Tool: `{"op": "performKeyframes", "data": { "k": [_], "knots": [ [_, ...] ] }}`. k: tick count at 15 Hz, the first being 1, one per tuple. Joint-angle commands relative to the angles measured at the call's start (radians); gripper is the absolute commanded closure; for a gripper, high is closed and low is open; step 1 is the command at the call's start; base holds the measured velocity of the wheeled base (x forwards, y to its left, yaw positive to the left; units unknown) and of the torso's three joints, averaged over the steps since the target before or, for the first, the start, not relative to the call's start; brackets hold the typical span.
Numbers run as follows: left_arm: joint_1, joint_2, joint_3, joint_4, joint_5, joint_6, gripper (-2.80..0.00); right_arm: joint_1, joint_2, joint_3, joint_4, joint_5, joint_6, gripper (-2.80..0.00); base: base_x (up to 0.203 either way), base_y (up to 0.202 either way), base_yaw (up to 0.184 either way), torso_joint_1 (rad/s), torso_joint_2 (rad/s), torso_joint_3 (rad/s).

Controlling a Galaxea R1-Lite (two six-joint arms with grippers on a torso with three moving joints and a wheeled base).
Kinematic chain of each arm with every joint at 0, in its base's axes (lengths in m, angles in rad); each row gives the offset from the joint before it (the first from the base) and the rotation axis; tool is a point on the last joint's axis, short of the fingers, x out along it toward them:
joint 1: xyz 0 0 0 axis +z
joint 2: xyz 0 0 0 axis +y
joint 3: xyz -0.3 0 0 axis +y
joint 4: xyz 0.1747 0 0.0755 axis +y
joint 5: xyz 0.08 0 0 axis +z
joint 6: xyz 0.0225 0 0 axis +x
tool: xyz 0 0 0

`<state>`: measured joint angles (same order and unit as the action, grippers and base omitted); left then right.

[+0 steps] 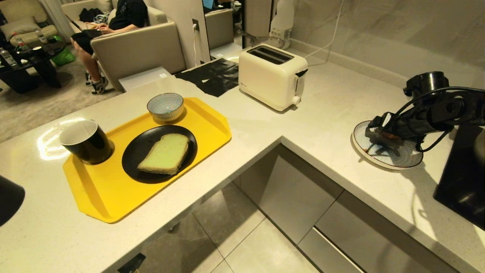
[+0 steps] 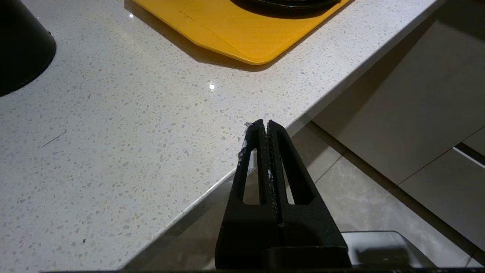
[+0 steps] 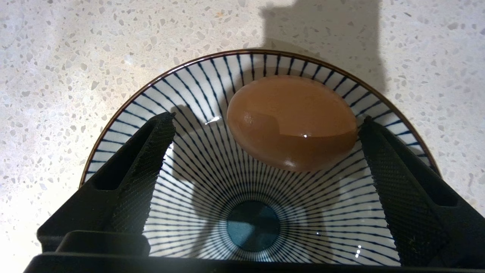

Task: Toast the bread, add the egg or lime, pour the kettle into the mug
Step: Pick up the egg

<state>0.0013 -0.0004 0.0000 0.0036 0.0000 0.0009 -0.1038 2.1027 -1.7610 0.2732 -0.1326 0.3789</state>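
Over on the right counter, the right gripper (image 3: 265, 125) hangs above a shallow blue-and-white striped plate (image 3: 125, 113), fingers spread as wide as they go, holding nothing. Small smooth orange-brown egg (image 3: 291, 121) lies on that plate between the fingertips, nearer one of them; can't tell if it touches. Left gripper (image 2: 264, 127) sits at the counter edge, fingers pressed together, empty. Pale green bread slice (image 1: 165, 154) lies on a black round plate (image 1: 138, 146) on a yellow plastic tray (image 1: 102, 189), w/ glossy black mug (image 1: 86, 141) on the tray's corner. Cream toaster (image 1: 271, 76) stands further back.
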Motion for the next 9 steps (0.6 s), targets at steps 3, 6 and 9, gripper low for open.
{"op": "performKeyframes", "data": {
  "k": [3,6,9],
  "knots": [
    [0.000,0.000,0.000,-0.001,0.000,0.000,0.00,0.000,0.017,-0.021,0.003,-0.001,0.002,-2.80,0.000,0.000,0.000,0.000,0.00,0.000],
    [0.001,0.000,0.000,0.000,0.000,0.001,0.00,0.000,0.021,-0.023,0.003,-0.001,0.000,-2.80,0.000,0.000,0.000,0.000,0.00,0.000],
    [0.001,-0.001,0.000,0.000,0.000,0.001,0.00,-0.001,0.025,-0.021,0.006,-0.001,-0.013,-2.80,0.000,0.000,0.000,0.000,0.00,0.000]
  ]
}}
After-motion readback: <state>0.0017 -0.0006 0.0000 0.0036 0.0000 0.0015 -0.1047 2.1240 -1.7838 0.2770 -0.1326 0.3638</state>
